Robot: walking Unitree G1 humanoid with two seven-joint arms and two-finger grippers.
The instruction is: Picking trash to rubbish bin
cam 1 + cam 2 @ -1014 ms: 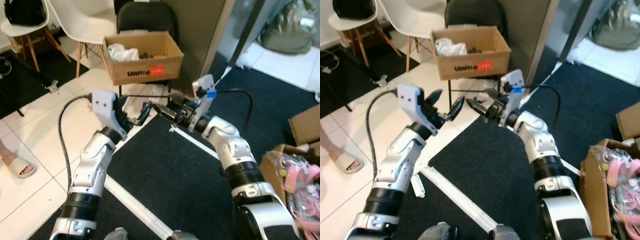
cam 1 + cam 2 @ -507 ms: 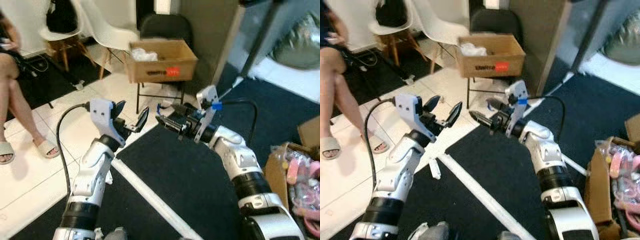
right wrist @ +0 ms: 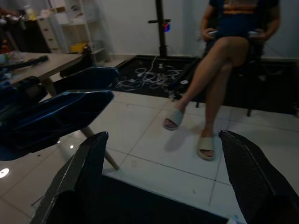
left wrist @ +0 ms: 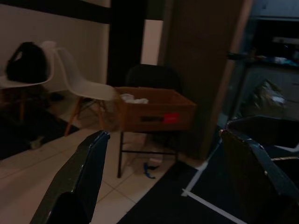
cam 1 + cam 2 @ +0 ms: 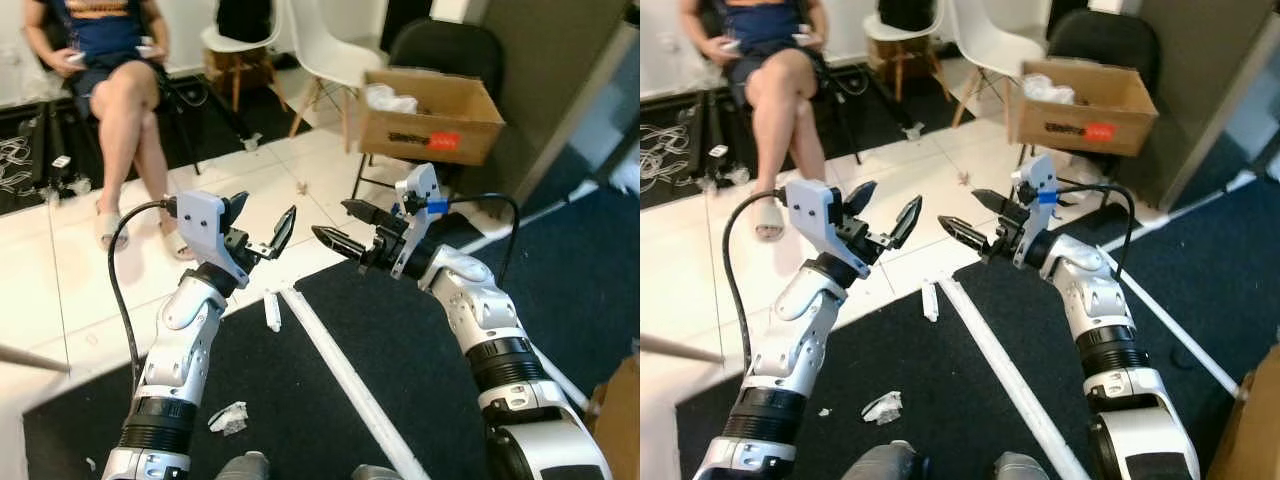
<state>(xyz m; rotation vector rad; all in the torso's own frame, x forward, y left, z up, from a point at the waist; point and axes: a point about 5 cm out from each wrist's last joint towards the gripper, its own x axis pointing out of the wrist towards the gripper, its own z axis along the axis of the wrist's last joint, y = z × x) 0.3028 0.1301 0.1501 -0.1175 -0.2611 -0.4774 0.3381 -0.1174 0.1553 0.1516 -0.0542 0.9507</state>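
Both of your arms are raised in front of the chest, above the seam where the white tiled floor (image 5: 90, 300) meets the dark carpet (image 5: 400, 340). Your left end effector (image 5: 260, 225) has its two black fingers spread wide apart and holds nothing. Your right end effector (image 5: 345, 225) is likewise wide open and empty, its fingers pointing toward the left one; the two sit near each other but apart. Trash on the floor: a crumpled white scrap (image 5: 229, 418) lies on the carpet beside your left forearm, and a small white strip (image 5: 271, 310) lies at the carpet's edge, just beside the long white bar (image 5: 345, 375) that runs diagonally across the carpet. Neither piece touches an end effector. A cardboard box (image 5: 428, 115) with white crumpled material inside rests on a black chair (image 5: 440, 50), well beyond your right end effector. A seated person (image 5: 120, 70), legs crossed and wearing sandals, is on the tile to your left. White chairs (image 5: 325, 40) stand behind.
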